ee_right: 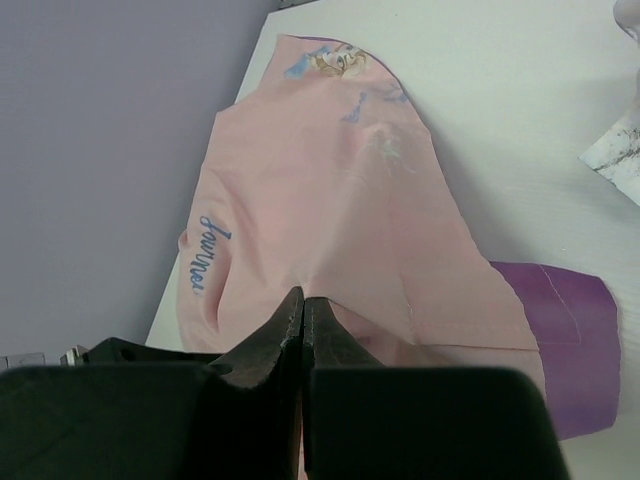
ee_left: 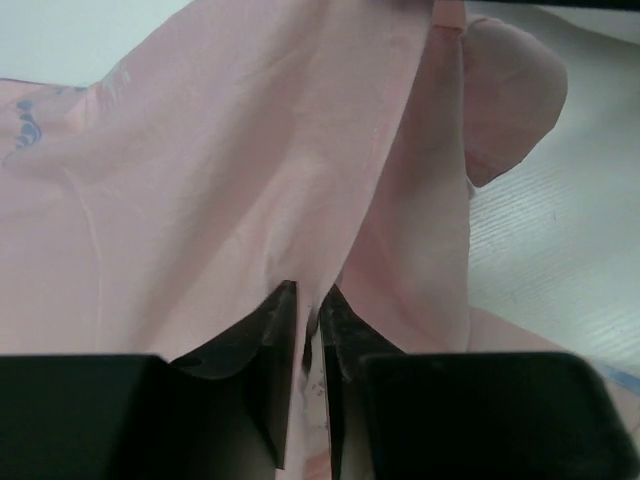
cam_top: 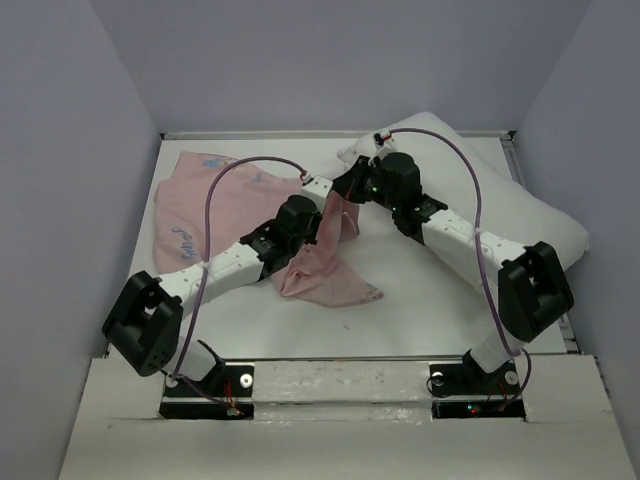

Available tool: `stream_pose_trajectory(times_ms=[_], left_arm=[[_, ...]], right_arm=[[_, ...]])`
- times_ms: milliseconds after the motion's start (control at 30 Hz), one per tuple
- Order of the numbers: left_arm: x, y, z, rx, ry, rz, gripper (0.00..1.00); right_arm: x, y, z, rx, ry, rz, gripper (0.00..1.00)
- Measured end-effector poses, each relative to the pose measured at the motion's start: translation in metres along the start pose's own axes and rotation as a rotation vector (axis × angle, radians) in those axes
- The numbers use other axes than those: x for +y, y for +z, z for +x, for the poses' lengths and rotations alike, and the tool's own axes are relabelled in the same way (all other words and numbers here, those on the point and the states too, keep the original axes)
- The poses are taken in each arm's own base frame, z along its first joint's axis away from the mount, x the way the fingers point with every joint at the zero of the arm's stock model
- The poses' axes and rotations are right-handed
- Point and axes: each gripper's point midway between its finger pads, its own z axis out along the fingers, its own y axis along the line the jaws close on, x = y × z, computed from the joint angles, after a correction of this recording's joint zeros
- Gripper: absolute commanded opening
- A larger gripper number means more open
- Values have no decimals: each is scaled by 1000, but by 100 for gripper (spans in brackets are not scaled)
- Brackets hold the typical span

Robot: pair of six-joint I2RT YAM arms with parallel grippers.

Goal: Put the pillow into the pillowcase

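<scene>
The pale pink pillowcase [cam_top: 215,205] lies spread at the back left of the table, and a fold of it is lifted up in the middle. My left gripper [cam_top: 322,190] and right gripper [cam_top: 346,188] meet at that lifted fold. In the left wrist view the left gripper [ee_left: 310,300] has its jaws closed to a narrow slit with pink pillowcase [ee_left: 220,180] fabric between them. The right gripper [ee_right: 303,298] is shut on a tented ridge of the pillowcase [ee_right: 330,200], whose purple side [ee_right: 565,330] shows at the lower right. The plump white pillow [cam_top: 520,215] lies at the back right, partly behind the right arm.
Grey walls [cam_top: 70,150] close in the white table [cam_top: 420,300] on the left, back and right. Purple cables [cam_top: 480,200] arc over both arms. The right arm's elbow [cam_top: 535,290] stands high near the front right, and the left arm's elbow [cam_top: 145,320] near the front left.
</scene>
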Motion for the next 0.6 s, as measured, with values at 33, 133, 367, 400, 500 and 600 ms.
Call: stream_pose_trajectory(times_ms=[33,133,367,400,500,600], left_arm=[[0,0,1,4,4,-2,0],[4,1,2,7,7,-20,0],[17,-27,-36,-106,-33,-49,0],[20,-34,-47,-141,-47,-50,0],[30,-58,-88,-255,-98,-53,0],[36,-64,-102,-289,-118,-53,0]], right_arm=[[0,0,0,2,-3,2,0],[3,0,-4,1,-18,2,0],[13,4,-35,18,-142,12,0],[16,6,-41,26,-170,14,0],[28,19,-55,46,-231,-7,0],[39,20,-64,58,-285,-36,0]])
